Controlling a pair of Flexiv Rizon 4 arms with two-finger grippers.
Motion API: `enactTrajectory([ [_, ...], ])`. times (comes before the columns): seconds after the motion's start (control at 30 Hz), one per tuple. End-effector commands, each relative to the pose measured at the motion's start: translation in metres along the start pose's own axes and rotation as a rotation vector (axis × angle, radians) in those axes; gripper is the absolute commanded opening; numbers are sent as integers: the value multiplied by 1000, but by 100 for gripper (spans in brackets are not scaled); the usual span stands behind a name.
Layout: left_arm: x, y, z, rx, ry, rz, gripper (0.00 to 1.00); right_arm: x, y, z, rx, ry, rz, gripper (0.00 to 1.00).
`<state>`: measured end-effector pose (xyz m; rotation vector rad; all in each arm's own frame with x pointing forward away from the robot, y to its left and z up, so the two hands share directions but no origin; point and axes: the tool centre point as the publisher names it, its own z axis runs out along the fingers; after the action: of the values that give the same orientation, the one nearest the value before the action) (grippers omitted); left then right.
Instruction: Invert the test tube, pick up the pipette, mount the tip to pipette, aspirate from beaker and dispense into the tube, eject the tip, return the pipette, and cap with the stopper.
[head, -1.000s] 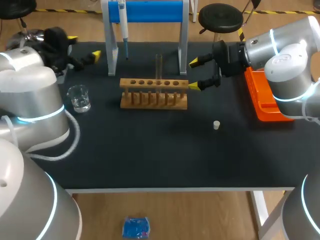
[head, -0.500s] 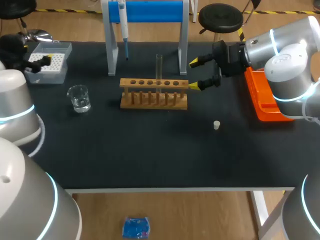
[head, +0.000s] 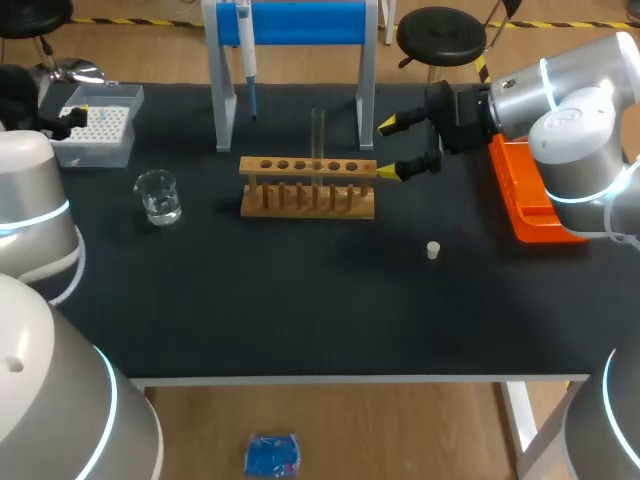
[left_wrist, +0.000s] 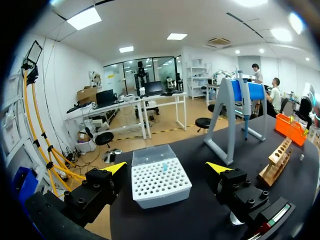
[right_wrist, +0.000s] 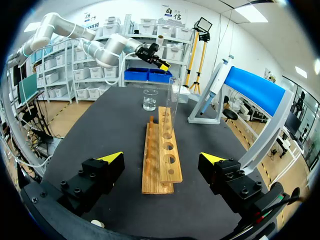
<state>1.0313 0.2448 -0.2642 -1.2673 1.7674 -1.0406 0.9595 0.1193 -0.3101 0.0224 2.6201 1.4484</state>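
A clear test tube (head: 318, 135) stands upright in the wooden rack (head: 308, 186). The blue pipette (head: 246, 55) hangs on the blue-and-grey stand (head: 290, 25). A glass beaker (head: 158, 195) sits to the left of the rack, and the white tip box (head: 95, 122) lies at the far left. The small white stopper (head: 433, 250) lies on the mat, right of the rack. My right gripper (head: 388, 148) is open just off the rack's right end, in line with the rack (right_wrist: 161, 150) and the tube (right_wrist: 173, 102). My left gripper (left_wrist: 166, 168) is open, with the tip box (left_wrist: 160, 180) just ahead of it.
An orange tray (head: 530, 190) lies at the right edge under my right arm. The stand's grey legs (head: 222, 110) rise just behind the rack. Bare black mat (head: 300, 300) covers the front half of the table.
My left arm has pulled back to the far left, uncovering the tip box it had hidden. The right arm and the objects have not moved.
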Motion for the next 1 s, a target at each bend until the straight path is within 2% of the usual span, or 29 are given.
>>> enactTrajectory([
  [0.03, 0, -2, 1, -7, 0, -1, 100, 0, 0, 0, 1, 1, 0, 100],
  [0.43, 0, -2, 1, -7, 0, -1, 100, 0, 0, 0, 1, 1, 0, 100],
  [0.5, -1, 5, 11, -51, -67, -26, 100, 0, 0, 0, 1, 1, 0, 100],
  [0.7, -8, 14, 36, -106, -121, -34, 100, 0, 0, 0, 1, 1, 0, 100],
  [1.0, -23, 26, 62, -136, -135, -73, 100, 0, 0, 0, 1, 1, 0, 100],
])
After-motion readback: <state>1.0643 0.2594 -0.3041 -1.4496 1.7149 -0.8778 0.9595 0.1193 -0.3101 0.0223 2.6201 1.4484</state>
